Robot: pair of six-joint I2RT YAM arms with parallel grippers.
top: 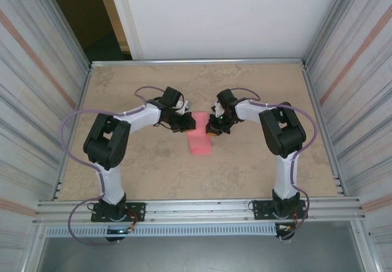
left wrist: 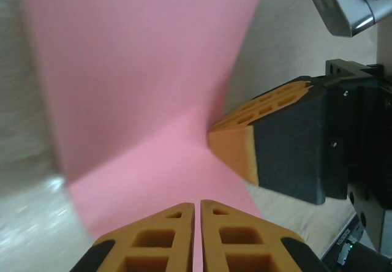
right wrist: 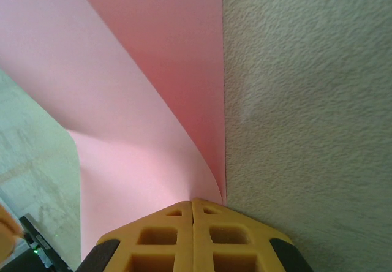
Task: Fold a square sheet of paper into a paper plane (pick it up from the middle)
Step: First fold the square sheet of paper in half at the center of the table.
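Top external view: the square sheet of paper (top: 199, 142) lies near the middle of the table (top: 153, 174), with both arms reaching in toward it from 9 and 3 o'clock. The left gripper (top: 187, 124) meets the sheet at the middle of its left side and the right gripper (top: 214, 129) at the middle of its right side, so the two tools are close together across the sheet's middle. The near part of the sheet rests flat on the table toward 6 o'clock. Left wrist view: the left gripper (left wrist: 198, 207) enters from 6 o'clock with its two orange fingers (left wrist: 160, 238) pressed together, leaving only a hairline gap, and the pink paper (left wrist: 141, 100) shows through that gap. From there the sheet rises and spreads toward 12 o'clock as a wide curved surface. At 3 o'clock the right gripper (left wrist: 236, 142) touches the sheet's edge with its orange tip, its black body behind it. Right wrist view: the right gripper (right wrist: 192, 203) comes in from 6 o'clock, its fingers (right wrist: 223, 238) closed tight against each other on the sheet's edge. The paper (right wrist: 122, 100) bows away toward 11 o'clock in a smooth curl, one layer arching over another. Bare speckled table (right wrist: 306, 131) lies from 12 to 5 o'clock.
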